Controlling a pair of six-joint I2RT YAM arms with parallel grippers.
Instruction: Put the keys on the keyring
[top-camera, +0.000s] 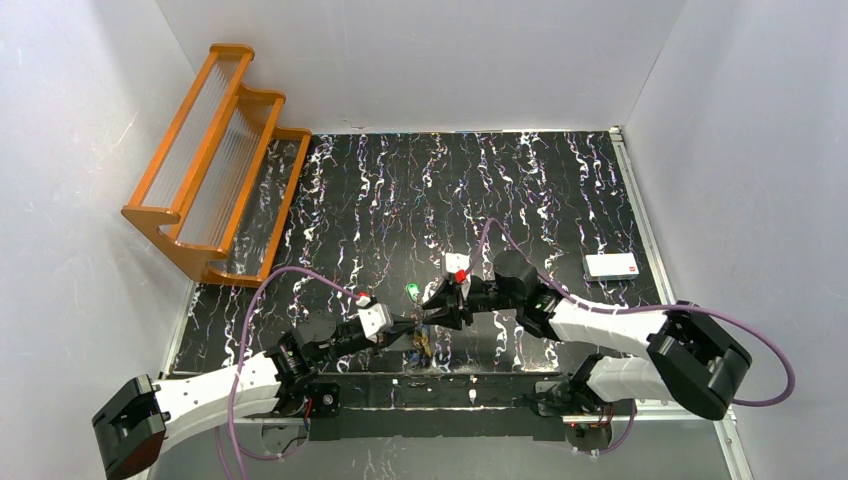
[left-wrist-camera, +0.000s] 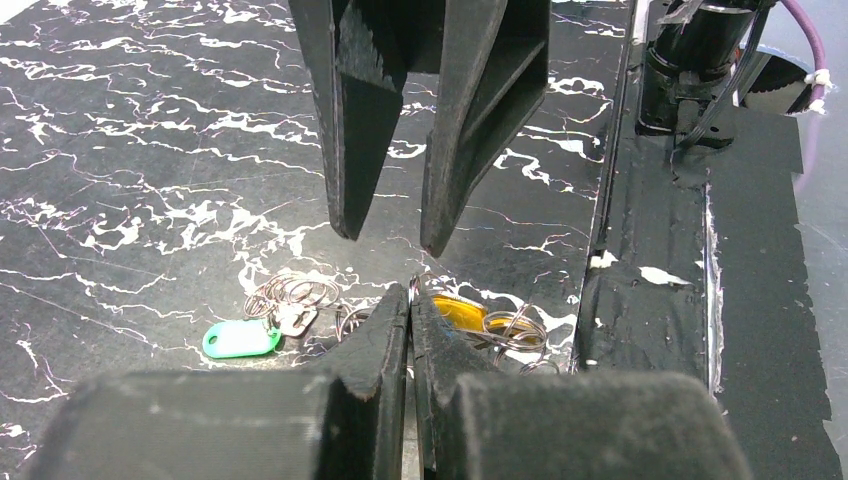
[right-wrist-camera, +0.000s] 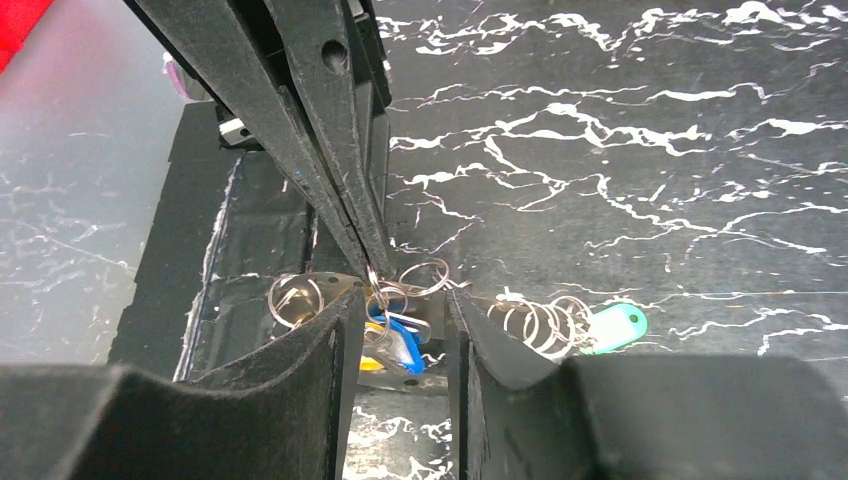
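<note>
The keyring (right-wrist-camera: 380, 296) is being pinched by the shut left gripper (left-wrist-camera: 410, 295) while also being straddled by the part-open, empty right gripper (right-wrist-camera: 402, 300), best closed squarely on the ring.

Bright, even light from above fills the top view; the white walls (top-camera: 80, 150) look nearly washed out and shadows are faint. The glossy black, white-veined worktop (top-camera: 560, 200) carries a pale sheen. In the wrist views the left arm's black fingers (left-wrist-camera: 250, 420) and the right arm's black fingers (right-wrist-camera: 200, 420), close to the lens, are blurred; grey glare washes out the worktop's near edge.
</note>
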